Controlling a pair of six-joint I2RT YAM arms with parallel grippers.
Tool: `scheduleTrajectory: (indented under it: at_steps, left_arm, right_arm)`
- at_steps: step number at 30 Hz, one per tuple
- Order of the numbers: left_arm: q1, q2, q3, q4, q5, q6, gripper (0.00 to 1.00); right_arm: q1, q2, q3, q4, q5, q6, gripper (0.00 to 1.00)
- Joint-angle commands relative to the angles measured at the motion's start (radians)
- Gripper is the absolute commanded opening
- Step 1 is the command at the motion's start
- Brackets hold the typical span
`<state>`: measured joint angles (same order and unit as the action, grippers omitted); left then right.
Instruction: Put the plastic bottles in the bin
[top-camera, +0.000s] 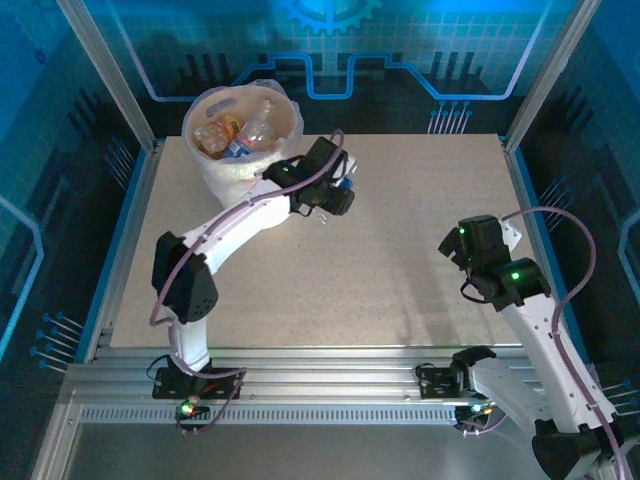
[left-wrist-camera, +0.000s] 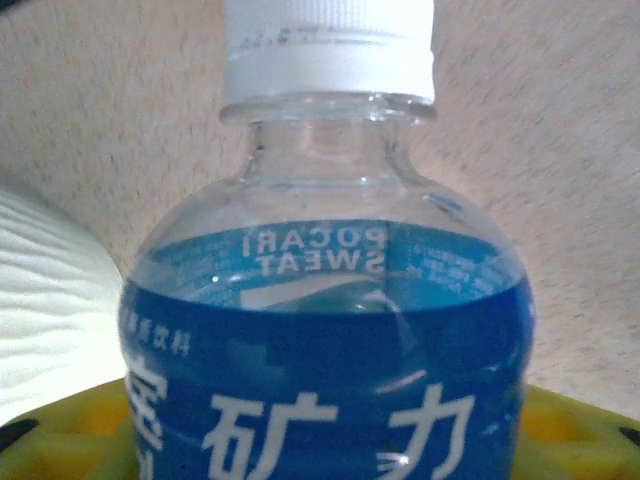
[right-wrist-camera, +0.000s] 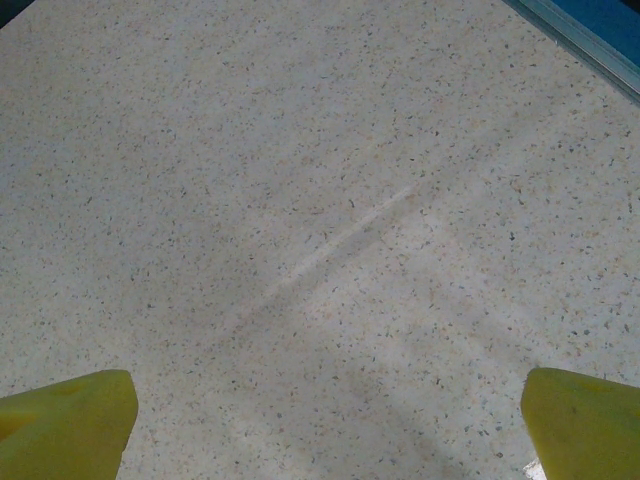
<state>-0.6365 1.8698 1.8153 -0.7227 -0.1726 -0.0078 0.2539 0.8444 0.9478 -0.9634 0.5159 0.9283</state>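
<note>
**Left jaws clamped on a bottle, right jaws spread**

My left gripper grasps a blue-labelled bottle between its yellow fingers. The white cap points away from the wrist (white characters on the label face my camera). The bin stands just beside these jaws, on their left, with other bottles lying inside. My right gripper hangs well apart, yellow fingertips spread wide over bare table.

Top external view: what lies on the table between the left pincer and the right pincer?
Nothing. The top external view shows bare speckled tabletop between the left pincer, shut on a Pocari Sweat bottle, and the open right pincer.
</note>
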Motion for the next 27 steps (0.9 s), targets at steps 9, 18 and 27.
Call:
scheduleTrajectory:
  at_steps: [9, 18, 27]
  left_arm:
    - [0.000, -0.168, 0.109, 0.108, 0.059, 0.067, 0.37]
    - [0.069, -0.172, 0.236, 0.199, -0.010, 0.261, 0.36]
    - [0.288, -0.182, 0.262, 0.401, 0.120, 0.432, 0.37]
  right_arm:
    - [-0.018, -0.005, -0.019, 0.016, -0.006, 0.020, 1.00]
    - [-0.017, -0.008, -0.022, 0.012, -0.004, 0.016, 1.00]
    - [-0.016, -0.002, -0.028, 0.031, -0.018, 0.014, 1.00]
